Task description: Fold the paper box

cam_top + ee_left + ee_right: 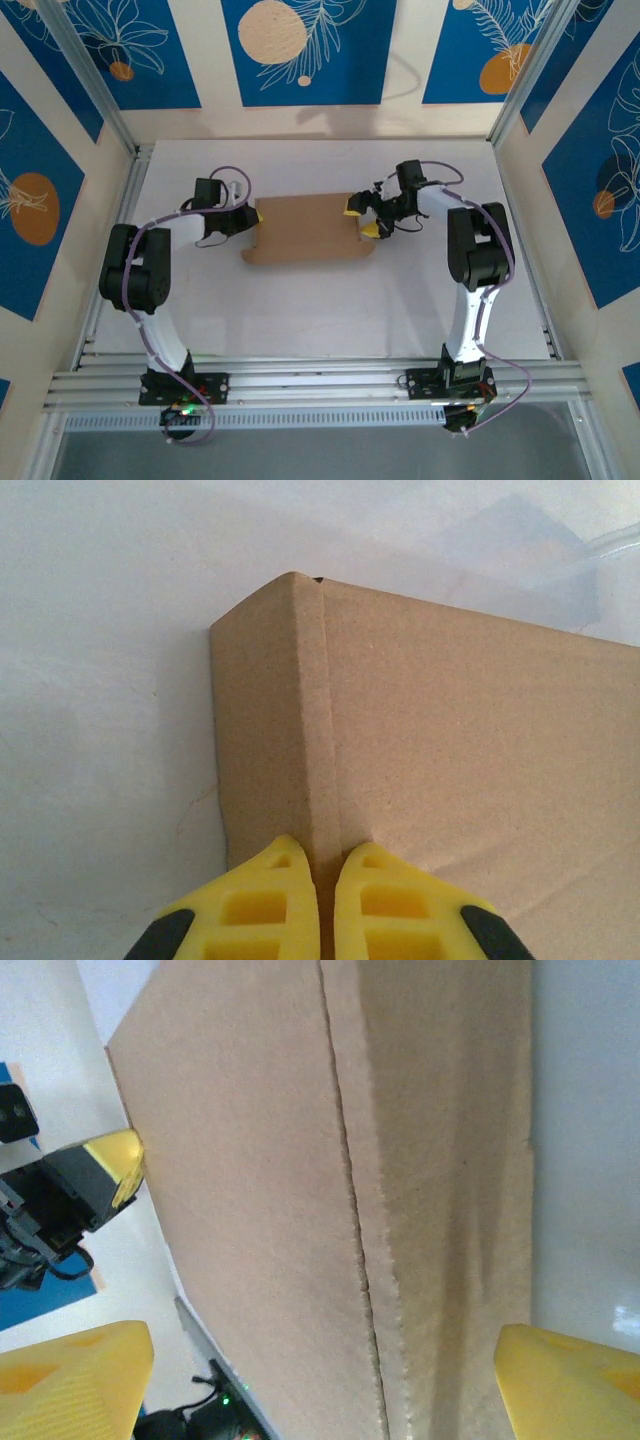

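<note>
- One paper box (305, 228) lies on the white desk (300, 310), plain brown cardboard, its long side running from one arm to the other.
- Two black-and-white arms reach in, one to each short end of the box. Nothing else rests on the desk beside the box.
- The left gripper (250, 215) is at the box's left end. In the left wrist view its two yellow fingers (270, 905) are pinched almost together on a thin folded strip of the box (450, 740), right at a creased corner, so the gripper (325, 900) is clamped narrow on cardboard.
- The right gripper (365, 218) is at the box's right end, its jaws spread wide. In the right wrist view the box (260, 1180) fills the space between the two yellow fingers (75, 1375), and a long crease or seam runs down its face. I cannot tell whether either finger of this gripper (320, 1380) touches the cardboard.
- Beyond the box's far end in that same view, one yellow fingertip of the left gripper (120, 1160) shows against the box's edge.
- Around the box, further out: pale walls with blue leaf-patterned panels (300, 45), three of them on the wall behind the box, and others on the side walls.
- On the near side of the box, aluminium rails (320, 385) carry the two arm bases. A purple cable (175, 215) loops along each arm.
</note>
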Tool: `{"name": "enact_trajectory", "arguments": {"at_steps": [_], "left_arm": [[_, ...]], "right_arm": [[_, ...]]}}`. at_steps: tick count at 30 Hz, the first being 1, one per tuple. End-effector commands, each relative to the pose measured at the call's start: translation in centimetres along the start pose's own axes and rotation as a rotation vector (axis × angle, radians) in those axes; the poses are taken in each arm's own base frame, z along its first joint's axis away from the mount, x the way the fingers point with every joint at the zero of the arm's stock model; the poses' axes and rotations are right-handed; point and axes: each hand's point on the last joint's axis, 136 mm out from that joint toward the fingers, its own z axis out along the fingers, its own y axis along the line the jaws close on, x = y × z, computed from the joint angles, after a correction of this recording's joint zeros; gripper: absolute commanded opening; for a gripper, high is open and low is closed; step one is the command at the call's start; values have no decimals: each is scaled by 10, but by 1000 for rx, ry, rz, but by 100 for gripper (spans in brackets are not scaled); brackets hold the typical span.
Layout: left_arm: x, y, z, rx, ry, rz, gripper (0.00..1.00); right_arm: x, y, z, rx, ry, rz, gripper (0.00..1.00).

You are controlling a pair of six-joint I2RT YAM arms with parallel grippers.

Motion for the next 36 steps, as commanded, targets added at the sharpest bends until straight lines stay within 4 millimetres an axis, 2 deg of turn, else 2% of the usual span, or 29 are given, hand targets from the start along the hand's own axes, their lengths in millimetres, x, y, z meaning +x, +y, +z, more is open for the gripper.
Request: {"name": "enact_trajectory", "arguments": {"at_steps": [1, 4, 9, 13, 16, 18, 21, 27, 30, 34, 36], "left_arm": [[91, 70, 13, -233, 275, -140, 0], [92, 70, 13, -228, 279, -144, 0], [93, 70, 14, -223, 288, -146, 0], [94, 70, 15, -220, 291, -147, 0], [94, 71, 16, -222, 290, -149, 0], [94, 71, 17, -219, 290, -151, 0], [93, 72, 18, -221, 284, -154, 0], [88, 57, 20, -147, 268, -188, 0], [78, 48, 13, -139, 243, -178, 20], [58, 29, -5, -122, 188, -139, 37], [48, 19, -15, -111, 165, -118, 43]], "right_arm": [[4, -29, -5, 113, -18, 52, 90], [2, -41, 4, 121, -10, 75, 91], [-7, -39, 21, 117, 20, 53, 91], [-3, -18, 45, 42, 122, 10, 92], [16, 8, 64, -96, 238, 1, 91], [26, 18, 69, -151, 279, 7, 91], [30, 30, 62, -244, 271, 32, 90], [20, 43, 29, -364, 184, 126, 70], [22, 54, 18, -376, 167, 130, 60], [27, 60, 7, -367, 144, 136, 51], [28, 60, 3, -363, 133, 140, 46]]}}
